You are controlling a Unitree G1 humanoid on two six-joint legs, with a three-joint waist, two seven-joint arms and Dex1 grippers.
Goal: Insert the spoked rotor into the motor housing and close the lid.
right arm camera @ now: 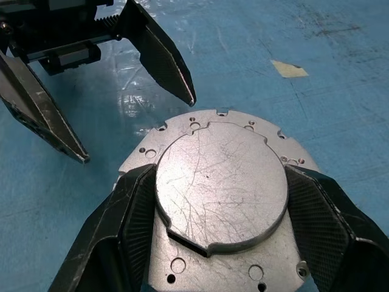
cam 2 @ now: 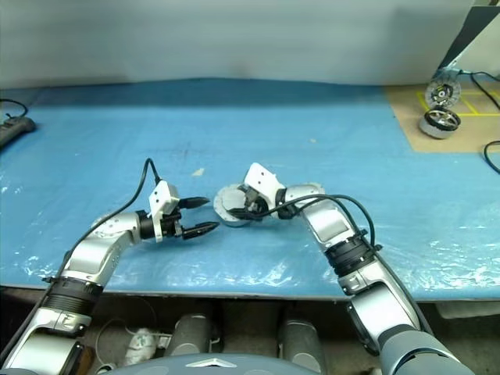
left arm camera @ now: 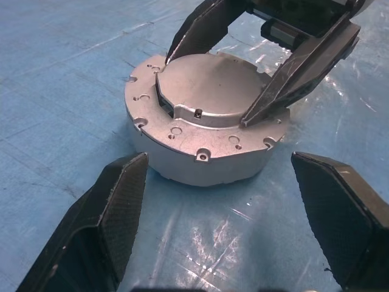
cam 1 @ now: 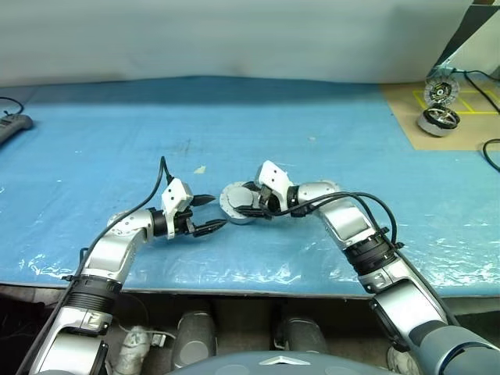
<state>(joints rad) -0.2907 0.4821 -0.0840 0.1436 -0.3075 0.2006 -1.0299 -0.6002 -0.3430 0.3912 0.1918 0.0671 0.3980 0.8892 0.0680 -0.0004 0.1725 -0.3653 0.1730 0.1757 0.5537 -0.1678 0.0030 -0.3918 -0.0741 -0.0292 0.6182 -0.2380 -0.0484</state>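
The counter [cam 1: 94,117] is spread with a blue sheet, and a tan mat [cam 1: 469,117] lies at its far right corner. Near the front middle sits the motor housing [left arm camera: 206,155], its lid [right arm camera: 222,185] lying flat, smooth silver face up, over the top. The right gripper [right arm camera: 219,225] reaches in from the right, its two black fingers [right arm camera: 130,225] pressed against opposite edges of the lid, grasping it. The left gripper [left arm camera: 234,213] hangs just beside the housing on its left, fingers [left arm camera: 115,207] spread wide and empty, clear of the metal. The lid hides the housing's inside, so the spoked rotor cannot be made out. On the tan mat a second motor unit [cam 1: 437,119] stands well apart, too small to read in detail.
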